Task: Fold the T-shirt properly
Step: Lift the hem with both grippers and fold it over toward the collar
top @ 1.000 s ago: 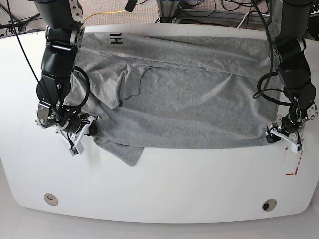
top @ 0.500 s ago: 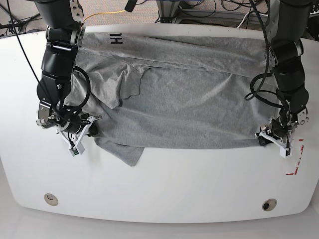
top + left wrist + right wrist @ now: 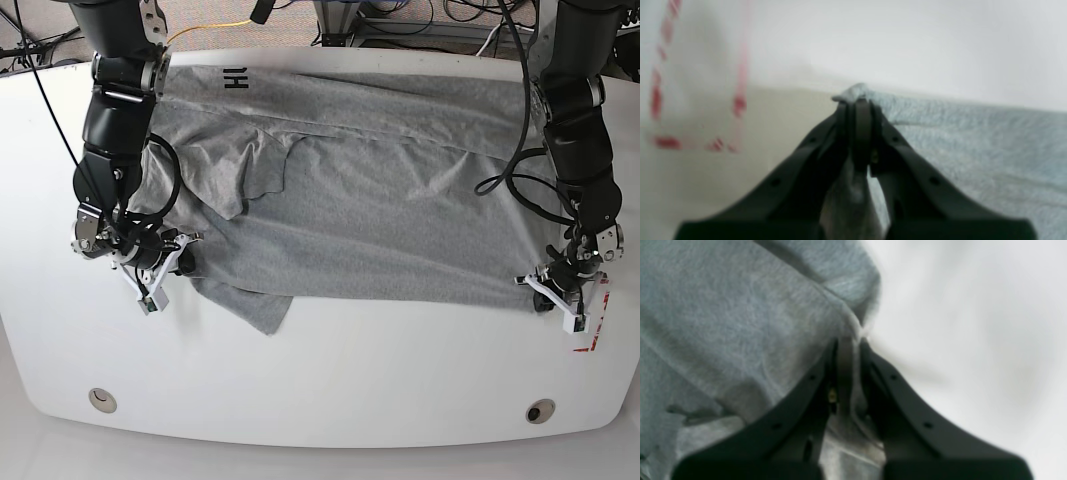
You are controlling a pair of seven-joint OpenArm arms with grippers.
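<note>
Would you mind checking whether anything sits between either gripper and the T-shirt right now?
Nothing visible does. The left gripper has its jaws shut on a corner of the T-shirt, and the right gripper is shut on its edge.

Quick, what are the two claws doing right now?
Left claw: shut, pinching a corner of the grey T-shirt.
Right claw: shut, pinching the T-shirt's edge.

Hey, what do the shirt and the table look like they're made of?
T-shirt: soft heather-grey knit, probably cotton jersey; it shows a flecked weave, wrinkles and limp folds. Table: smooth white hard surface, slightly glossy, perhaps laminate or painted board; the exact material is unclear.
</note>
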